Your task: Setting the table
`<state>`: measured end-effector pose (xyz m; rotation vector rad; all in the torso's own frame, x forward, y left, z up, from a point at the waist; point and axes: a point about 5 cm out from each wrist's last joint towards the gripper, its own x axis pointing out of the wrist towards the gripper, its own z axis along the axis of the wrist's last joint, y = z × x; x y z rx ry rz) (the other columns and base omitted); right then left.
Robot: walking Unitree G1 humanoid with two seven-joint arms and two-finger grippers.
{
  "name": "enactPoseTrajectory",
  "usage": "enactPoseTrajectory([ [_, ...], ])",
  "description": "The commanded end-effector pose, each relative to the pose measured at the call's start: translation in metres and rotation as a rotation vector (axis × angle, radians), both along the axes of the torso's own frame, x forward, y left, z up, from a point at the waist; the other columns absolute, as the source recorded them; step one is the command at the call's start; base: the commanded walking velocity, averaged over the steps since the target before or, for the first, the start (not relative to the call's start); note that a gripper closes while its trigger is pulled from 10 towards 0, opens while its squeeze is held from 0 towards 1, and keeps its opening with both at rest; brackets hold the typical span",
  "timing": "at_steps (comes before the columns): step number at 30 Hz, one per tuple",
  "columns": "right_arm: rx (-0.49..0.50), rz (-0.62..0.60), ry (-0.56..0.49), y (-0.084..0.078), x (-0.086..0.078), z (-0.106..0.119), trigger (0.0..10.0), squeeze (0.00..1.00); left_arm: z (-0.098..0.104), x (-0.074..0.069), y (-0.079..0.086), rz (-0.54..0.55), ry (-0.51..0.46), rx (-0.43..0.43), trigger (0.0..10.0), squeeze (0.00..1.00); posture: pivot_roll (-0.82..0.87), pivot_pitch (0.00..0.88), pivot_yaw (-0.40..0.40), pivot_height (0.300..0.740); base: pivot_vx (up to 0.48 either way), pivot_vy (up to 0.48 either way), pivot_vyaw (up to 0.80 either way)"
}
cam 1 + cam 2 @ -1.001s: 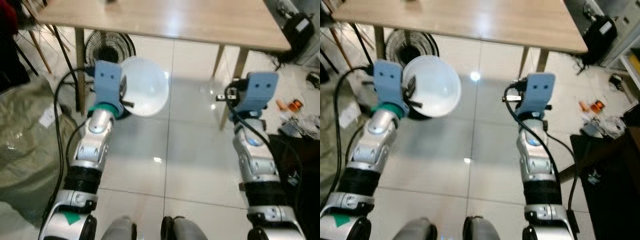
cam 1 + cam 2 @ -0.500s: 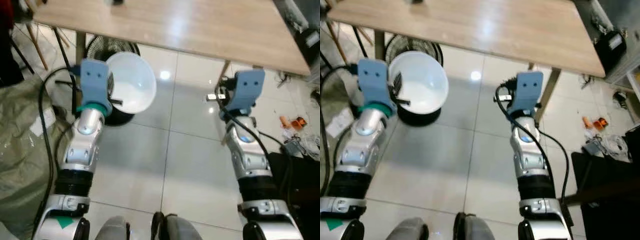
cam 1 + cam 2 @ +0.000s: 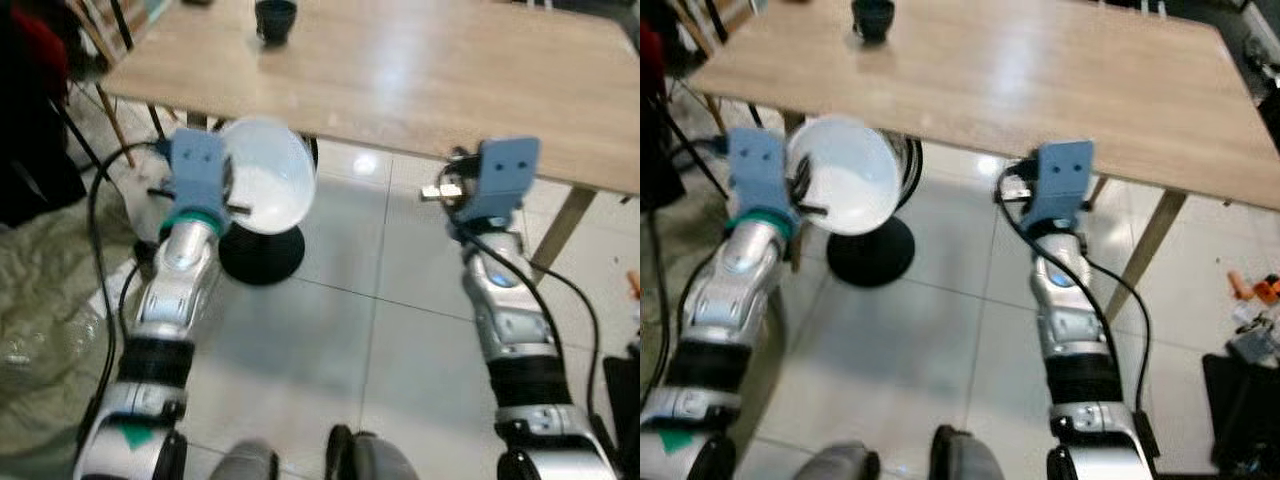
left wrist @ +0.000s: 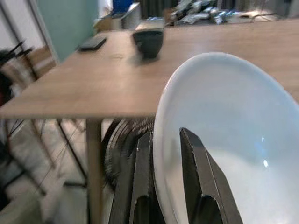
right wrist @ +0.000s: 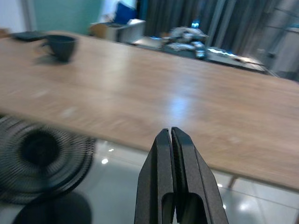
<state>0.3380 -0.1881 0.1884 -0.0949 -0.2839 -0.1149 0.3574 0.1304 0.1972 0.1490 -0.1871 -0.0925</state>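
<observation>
While tilted near the table edge, white bowl, rim pinched by left gripper, right gripper closed, empty.

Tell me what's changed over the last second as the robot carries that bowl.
The robot has walked up to the wooden table; its top now takes up more of the head views, and a dark cup on it has come into sight. The left gripper stays clamped on the white bowl's rim, one finger inside and one outside. The right gripper stays shut and empty. The fan remains under the table edge.
</observation>
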Motion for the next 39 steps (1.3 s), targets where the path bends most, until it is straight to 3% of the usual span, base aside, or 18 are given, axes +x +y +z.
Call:
enactPoseTrajectory([
  [1,0.006,-0.001,-0.017,0.002,-0.002,0.001,10.0,0.00,-0.006,0.000,0.006,0.010,0.019,0.003,10.0,0.00,0.14,0.052,0.044,0.740,0.480,0.000,0.00],
  [7,0.043,-0.041,-0.079,0.003,0.006,0.011,10.0,0.00,0.008,0.006,0.004,-0.038,-0.005,0.049,10.0,0.00,0.18,0.021,0.128,0.740,0.480,0.000,0.00],
  [21,0.048,-0.037,-0.099,0.002,0.009,0.018,10.0,0.00,0.014,0.012,0.003,-0.030,-0.024,0.039,10.0,0.00,0.17,0.009,0.105,0.740,0.480,0.000,0.00],
  [25,0.092,-0.043,-0.077,0.000,0.009,0.014,10.0,0.00,0.010,0.011,0.000,-0.039,-0.018,0.032,10.0,0.00,0.17,0.007,0.097,0.740,0.480,0.000,-0.74],
  [35,0.087,-0.074,-0.077,-0.003,0.009,0.011,10.0,0.00,0.008,0.011,0.001,-0.049,-0.011,0.033,10.0,0.00,0.17,0.010,0.097,0.740,0.480,0.000,-0.80],
  [39,0.075,-0.138,-0.060,-0.012,0.009,0.009,10.0,0.00,0.006,0.011,-0.001,-0.055,0.001,0.036,10.0,0.00,0.16,0.012,0.097,0.740,0.324,0.000,-0.28],
])
